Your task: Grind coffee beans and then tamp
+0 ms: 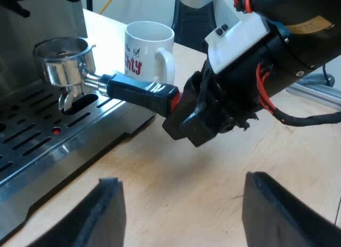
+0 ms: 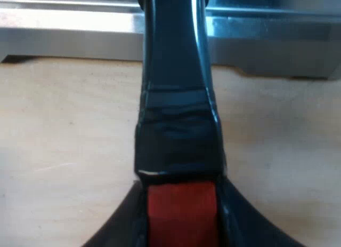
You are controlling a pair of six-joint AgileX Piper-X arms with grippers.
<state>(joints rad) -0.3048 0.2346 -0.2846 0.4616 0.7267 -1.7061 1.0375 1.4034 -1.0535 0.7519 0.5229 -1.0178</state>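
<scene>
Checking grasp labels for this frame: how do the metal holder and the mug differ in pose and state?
The metal holder is gripped at its handle's red end by the right gripper over the machine's drip tray; the mug stands untouched on the table. The metal holder is shiny steel with a dark handle; the mug is white with red lettering. Both face open end up.

Metal holder is held above the espresso machine's drip tray. Its dark handle runs to the right gripper, at the red end. White mug stands on the desk just behind the handle. Left gripper hangs over the desk, jaws apart.
</scene>
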